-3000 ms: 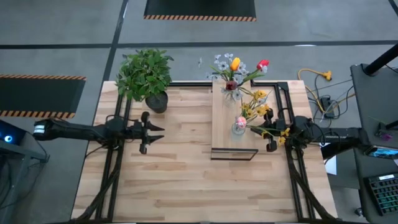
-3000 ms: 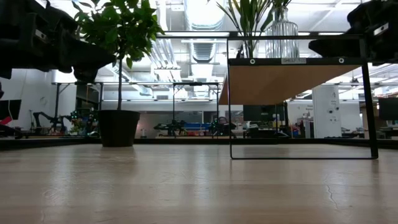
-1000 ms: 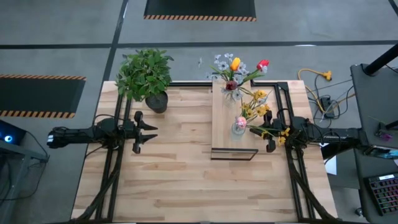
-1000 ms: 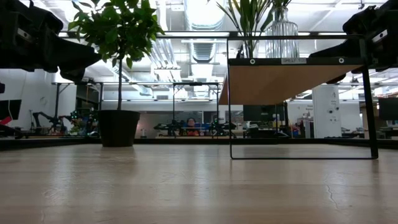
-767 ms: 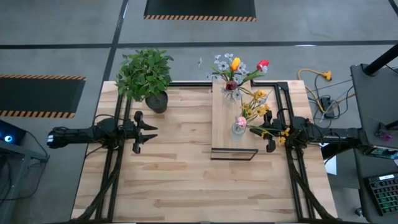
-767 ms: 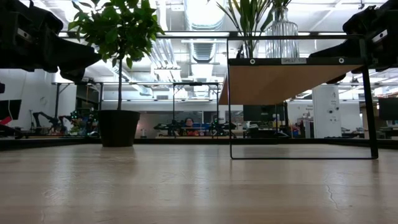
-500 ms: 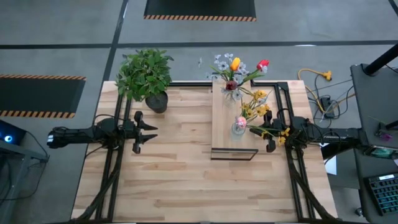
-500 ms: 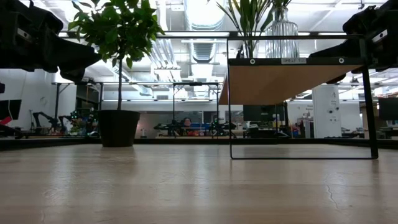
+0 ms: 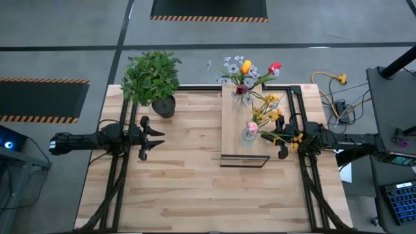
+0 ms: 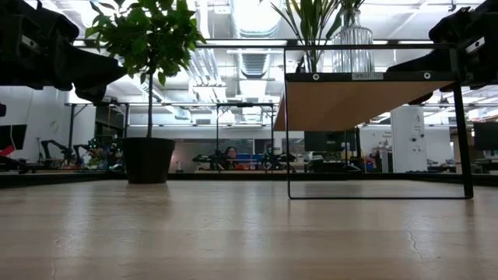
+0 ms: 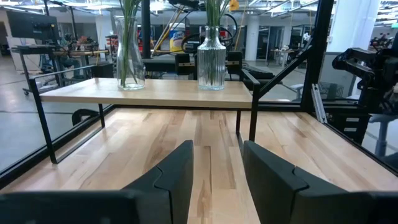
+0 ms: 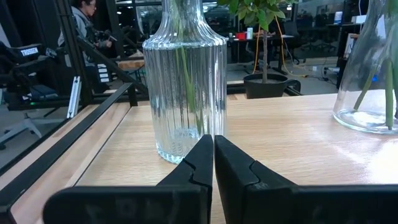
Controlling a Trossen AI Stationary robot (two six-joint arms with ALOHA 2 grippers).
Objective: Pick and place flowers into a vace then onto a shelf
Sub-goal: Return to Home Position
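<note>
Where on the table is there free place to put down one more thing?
The table is bare along its near side, and between the left gripper and the shelf. The shelf's near end is bare too. Crowded: the rest of the shelf, with the far vase and the middle vase, and its right edge, where the right gripper hangs close.

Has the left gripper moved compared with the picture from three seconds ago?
Yes. In the high view the left gripper has drawn back a little, toward the picture's left, farther from the shelf.

Flowers fill a ribbed vase and a smooth vase atop the shelf
</note>
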